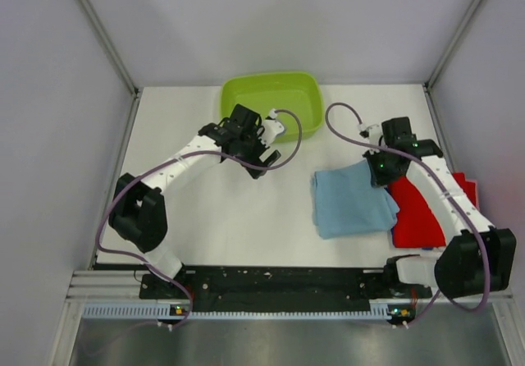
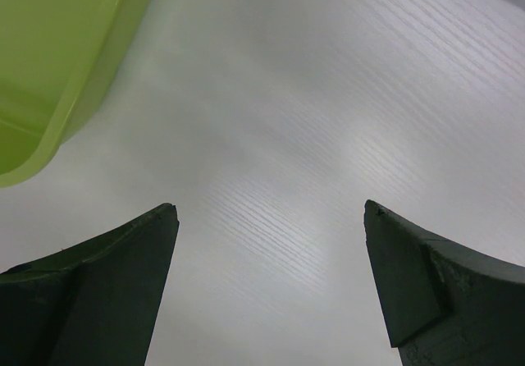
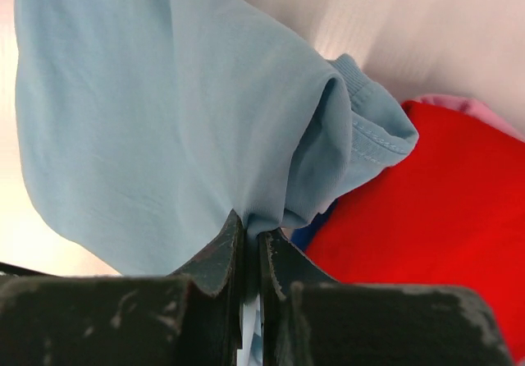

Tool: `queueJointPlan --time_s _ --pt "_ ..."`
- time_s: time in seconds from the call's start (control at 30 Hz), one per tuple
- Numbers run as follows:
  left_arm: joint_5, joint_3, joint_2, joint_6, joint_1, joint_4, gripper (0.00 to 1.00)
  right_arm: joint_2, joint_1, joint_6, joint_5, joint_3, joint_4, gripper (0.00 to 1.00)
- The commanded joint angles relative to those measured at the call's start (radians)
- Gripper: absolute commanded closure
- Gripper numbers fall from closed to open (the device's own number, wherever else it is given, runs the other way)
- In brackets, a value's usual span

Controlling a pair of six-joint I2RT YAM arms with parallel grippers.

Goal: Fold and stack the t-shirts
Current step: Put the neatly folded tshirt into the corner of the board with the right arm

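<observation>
The left hand (image 1: 256,148) hangs over the bare worktop (image 1: 205,218) just near of the lime-green basin (image 1: 271,83), which sits at the far edge in the middle. Its two fingers are spread wide with nothing between them. In the left wrist view only the pale wood grain of the worktop (image 2: 328,95) shows in the gap of the left hand (image 2: 271,210), with the wall of the basin (image 2: 82,95) at the upper left.

The right hand (image 1: 379,167) is over the right side of the worktop, at the far right corner of the light blue t-shirt (image 1: 353,206). Its fingers are pressed together on a fold of that cloth. The right wrist view shows the light blue t-shirt (image 3: 148,112) gathered into the tips of the right hand (image 3: 250,235), with a hemmed edge bunched up beside them.

The light blue t-shirt lies as a rough folded rectangle, right of centre. Its right edge overlaps the red t-shirt (image 1: 418,214), which lies folded at the right edge of the worktop, partly under the right arm. Close up, the red t-shirt (image 3: 426,210) fills the right side, and a sliver of darker blue cloth (image 3: 316,228) shows between it and the light blue one.
</observation>
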Motion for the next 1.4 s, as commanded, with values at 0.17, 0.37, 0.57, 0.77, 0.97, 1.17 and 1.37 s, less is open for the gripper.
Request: queueJointPlan --time_s 0.17,0.37,0.57,0.77,0.97,1.17,1.37 --pt "0.005 0.028 -0.032 0.019 0.008 -0.022 0.01 -0.259 0.011 -0.222 0.194 0.015 -0.18 1.0" --pt "0.001 0.026 -0.035 0.021 0.009 -0.017 0.01 -0.33 0.011 -0.328 0.32 0.076 -0.305 1.0" --pt "-0.006 0.028 -0.037 0.021 0.009 -0.009 0.01 -0.359 0.008 -0.391 0.453 0.118 -0.394 1.0" --pt "0.004 0.019 -0.041 0.019 0.008 -0.008 0.01 -0.33 -0.006 -0.403 0.52 0.196 -0.406 1.0" --pt "0.001 0.016 -0.058 0.022 0.008 -0.006 0.01 -0.336 -0.012 -0.435 0.61 0.24 -0.438 1.0" --pt "0.016 0.016 -0.061 0.022 0.009 -0.006 0.01 -0.342 -0.046 -0.517 0.682 0.225 -0.379 1.0" --pt "0.047 0.016 -0.07 0.015 0.008 -0.014 0.01 -0.31 -0.141 -0.601 0.718 0.074 -0.201 1.0"
